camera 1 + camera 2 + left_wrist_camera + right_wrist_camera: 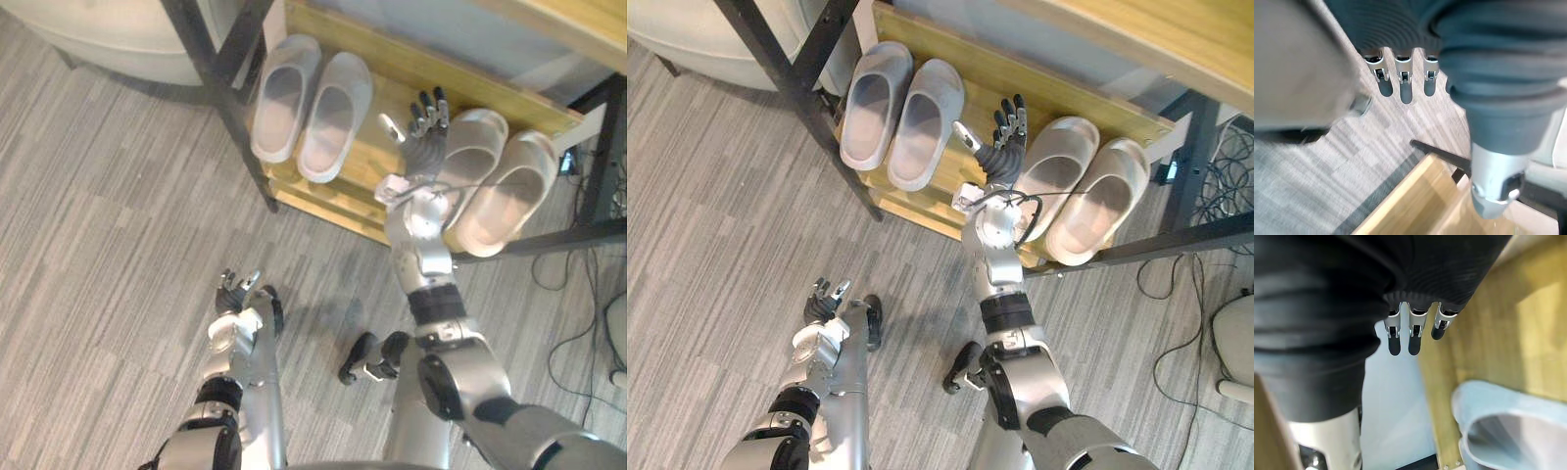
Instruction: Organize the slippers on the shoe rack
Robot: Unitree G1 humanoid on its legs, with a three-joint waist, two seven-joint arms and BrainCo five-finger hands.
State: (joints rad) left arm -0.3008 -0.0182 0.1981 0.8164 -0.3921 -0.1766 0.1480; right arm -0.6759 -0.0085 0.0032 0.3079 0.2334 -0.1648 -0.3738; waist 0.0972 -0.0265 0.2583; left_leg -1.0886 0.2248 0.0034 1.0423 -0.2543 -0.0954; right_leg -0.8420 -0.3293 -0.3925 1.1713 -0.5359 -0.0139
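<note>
Two pairs of pale grey slippers lie on the low wooden shelf (364, 166) of the shoe rack. One pair (312, 106) is at the shelf's left end, its toes toward the back. The other pair (495, 174) lies at the right, side by side and angled. My right hand (427, 137) reaches between the pairs, open with straight fingers, next to the right pair's inner slipper (1498, 426) and holding nothing. Lower down, my left hand (238, 292) hangs open over the floor, left of the rack, its fingers (1400, 83) straight and empty.
The rack's black metal legs (230, 93) slant down at the shelf's left end, and another bar (578, 235) runs at the right. An upper wooden shelf (568, 20) crosses the top right. A pale rounded object (108, 44) sits at the top left. Cables (588, 304) trail at the right.
</note>
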